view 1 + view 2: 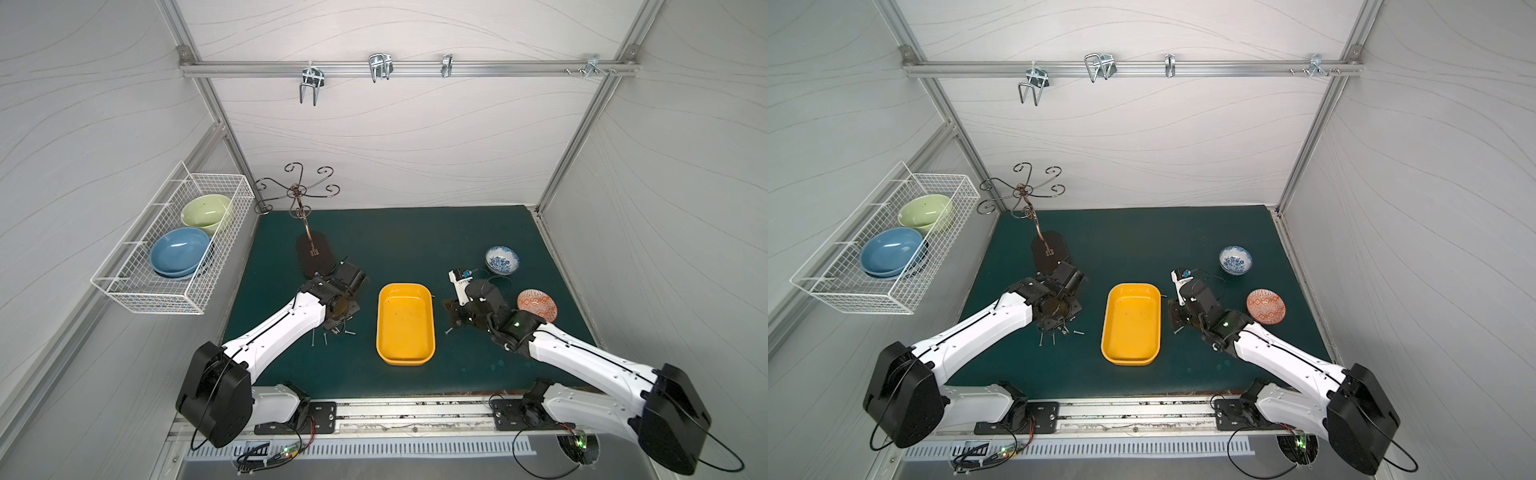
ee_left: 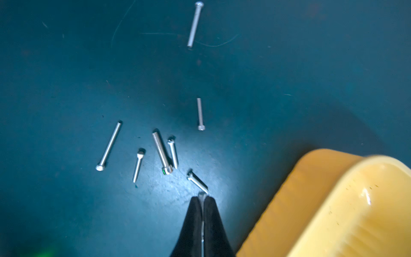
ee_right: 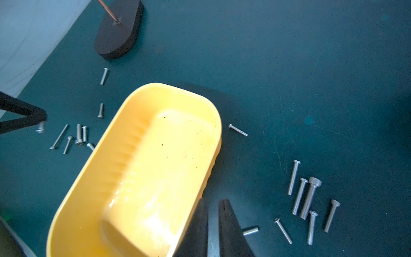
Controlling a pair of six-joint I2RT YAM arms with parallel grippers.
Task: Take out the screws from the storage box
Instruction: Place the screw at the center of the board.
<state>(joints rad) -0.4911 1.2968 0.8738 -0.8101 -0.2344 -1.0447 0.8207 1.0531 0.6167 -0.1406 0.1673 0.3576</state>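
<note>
Tho hidden in top views, left gripper (image 2: 202, 199) pinches screw (image 2: 202, 195) per wrist cam.

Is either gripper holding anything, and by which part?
The left gripper pinches one screw by its shank, one end poking past the tips. The right gripper holds nothing.

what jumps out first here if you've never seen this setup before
The bright yellow storage box stands out, empty, in the middle of the dark green mat. Loose screws lie scattered on the mat on both sides of it, none inside. Beside the box, the left gripper is shut on a screw at its tip, above one of the clusters.
</note>
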